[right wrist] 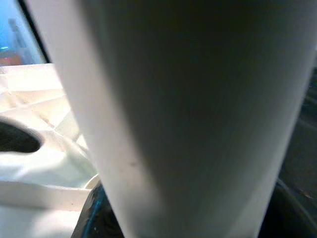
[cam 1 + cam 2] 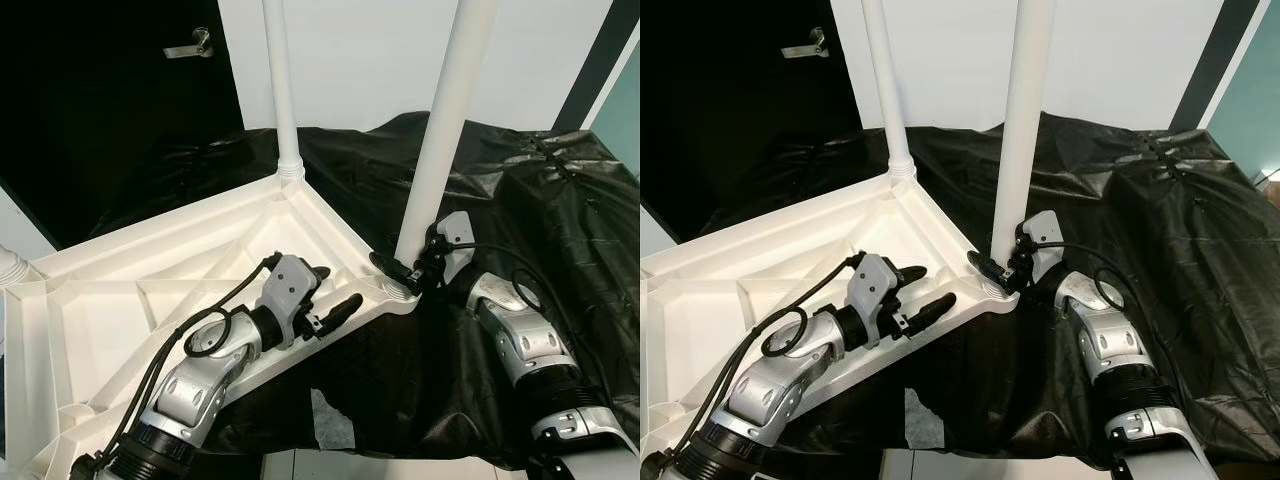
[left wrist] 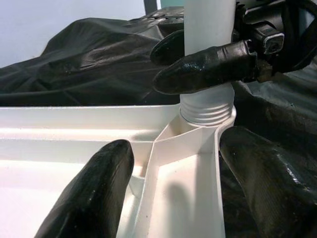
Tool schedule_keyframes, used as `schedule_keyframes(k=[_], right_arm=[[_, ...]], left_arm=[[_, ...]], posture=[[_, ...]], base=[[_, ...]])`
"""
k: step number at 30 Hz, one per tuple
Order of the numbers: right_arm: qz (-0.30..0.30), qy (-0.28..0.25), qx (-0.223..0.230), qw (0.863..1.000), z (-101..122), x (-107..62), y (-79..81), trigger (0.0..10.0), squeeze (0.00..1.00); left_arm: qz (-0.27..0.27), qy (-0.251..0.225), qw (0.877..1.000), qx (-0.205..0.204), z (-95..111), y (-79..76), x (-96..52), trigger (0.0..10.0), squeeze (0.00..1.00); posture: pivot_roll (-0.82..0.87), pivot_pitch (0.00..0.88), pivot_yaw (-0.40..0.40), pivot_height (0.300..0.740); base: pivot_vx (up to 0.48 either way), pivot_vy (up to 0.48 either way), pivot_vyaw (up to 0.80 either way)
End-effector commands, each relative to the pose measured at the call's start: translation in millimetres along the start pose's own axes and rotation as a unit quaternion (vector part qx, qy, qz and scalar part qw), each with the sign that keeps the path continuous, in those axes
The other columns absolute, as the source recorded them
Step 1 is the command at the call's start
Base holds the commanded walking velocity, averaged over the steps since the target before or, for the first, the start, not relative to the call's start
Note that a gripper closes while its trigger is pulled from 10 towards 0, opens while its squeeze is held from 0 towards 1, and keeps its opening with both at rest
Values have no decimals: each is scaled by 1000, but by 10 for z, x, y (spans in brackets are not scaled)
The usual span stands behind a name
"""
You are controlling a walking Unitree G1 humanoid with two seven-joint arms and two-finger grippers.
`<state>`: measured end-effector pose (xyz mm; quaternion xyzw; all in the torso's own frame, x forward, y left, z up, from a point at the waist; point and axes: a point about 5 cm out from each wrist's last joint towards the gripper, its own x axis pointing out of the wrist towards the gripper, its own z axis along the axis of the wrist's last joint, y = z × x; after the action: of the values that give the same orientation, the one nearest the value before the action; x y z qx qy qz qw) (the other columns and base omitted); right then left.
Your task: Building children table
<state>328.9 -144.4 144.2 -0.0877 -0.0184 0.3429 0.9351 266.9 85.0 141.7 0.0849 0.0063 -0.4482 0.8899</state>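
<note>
As we look down from the head views, the white tabletop lies upside down on black sheeting with three white legs upright in its corners, and our left gripper sits spread open astride the rim near the near leg, while our right gripper clamps that leg just above its socket. In the left wrist view, our own fingers flank the rim, holding nothing, and the right's fingers pinch the leg above its threaded collar. In the right wrist view, the leg looms close and blurred.
</note>
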Motion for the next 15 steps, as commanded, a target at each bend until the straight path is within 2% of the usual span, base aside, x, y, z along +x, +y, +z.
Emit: schedule_keyframes(k=[1,2,4,5,7,11,12,13,15], right_arm=[[-27,39,2,999,-163,-5,42,0,0],[-54,39,5,998,-180,-4,64,0,0],[-54,39,5,998,-180,-4,64,0,0],[-87,40,14,995,-194,-7,91,10000,0],[-159,44,41,985,-219,-22,164,10000,0],[-176,46,48,982,-225,-26,181,10000,0],[-193,47,53,979,-226,-24,217,10000,0],[-232,44,66,970,-217,-17,275,10000,0],[-232,44,66,970,-217,-17,275,10000,0]], left_arm=[[-35,11,999,-2,-42,-100,1,10000,0],[-36,11,999,-6,-52,-127,2,10000,0],[-36,11,999,-6,-52,-127,2,10000,0],[-35,9,999,-11,-54,-143,4,10000,0],[-32,8,999,-16,-56,-149,9,10000,0],[-31,8,999,-17,-56,-149,9,10000,0],[-31,9,999,-17,-56,-145,8,10000,0],[-31,9,999,-17,-52,-139,7,10000,0],[-31,9,999,-17,-52,-139,7,10000,0]], posture=[[2,0,-6,740],[-2,0,-4,740],[-2,0,-4,740],[-6,0,-3,740],[-11,0,-1,740],[-11,0,-1,740],[-15,0,2,740],[-17,0,7,740],[-17,0,7,740]], base=[[0,0,0],[0,0,0],[0,0,0],[0,0,0],[0,0,0],[0,0,0],[0,0,0],[0,0,0],[0,0,0]])
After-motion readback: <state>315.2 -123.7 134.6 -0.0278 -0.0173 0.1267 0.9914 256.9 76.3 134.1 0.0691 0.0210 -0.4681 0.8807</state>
